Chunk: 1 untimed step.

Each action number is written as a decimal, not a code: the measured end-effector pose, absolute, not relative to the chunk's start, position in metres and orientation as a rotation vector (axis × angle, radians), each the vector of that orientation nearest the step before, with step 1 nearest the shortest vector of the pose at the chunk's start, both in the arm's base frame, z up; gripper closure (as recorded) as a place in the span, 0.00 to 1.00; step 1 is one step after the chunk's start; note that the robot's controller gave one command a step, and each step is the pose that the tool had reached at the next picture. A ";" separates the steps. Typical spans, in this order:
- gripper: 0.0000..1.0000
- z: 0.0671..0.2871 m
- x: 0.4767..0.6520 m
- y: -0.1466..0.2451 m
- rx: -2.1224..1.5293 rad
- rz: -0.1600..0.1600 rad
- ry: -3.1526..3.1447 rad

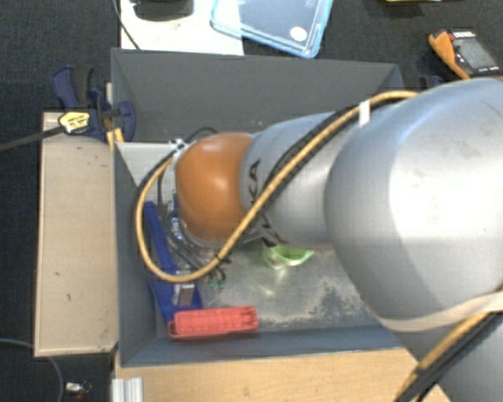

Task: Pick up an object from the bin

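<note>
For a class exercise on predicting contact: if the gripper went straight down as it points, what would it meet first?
Probably the blue strip on the left, beside the red block; depth is unclear.

Bright, even light falls from overhead. The arm [436, 182] carries a broad, soft sheen on its grey casing at 3 o'clock, and its orange cover [208, 182] shines dully. Under them the floor of the bin [251, 86] lies in shadow toward 9 o'clock and is paler at 5 o'clock. A small glare spot sits on the clear plastic tray [272, 11] at 12 o'clock.
</note>
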State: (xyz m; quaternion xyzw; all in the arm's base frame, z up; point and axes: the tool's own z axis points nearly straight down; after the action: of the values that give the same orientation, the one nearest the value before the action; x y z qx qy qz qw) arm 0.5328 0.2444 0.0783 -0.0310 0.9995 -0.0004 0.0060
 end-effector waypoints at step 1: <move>0.00 0.069 0.532 0.245 0.369 0.010 3.108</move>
State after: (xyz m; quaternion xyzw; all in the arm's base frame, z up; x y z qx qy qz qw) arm 0.5318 0.2447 0.0691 0.1178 0.9930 0.0032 0.0061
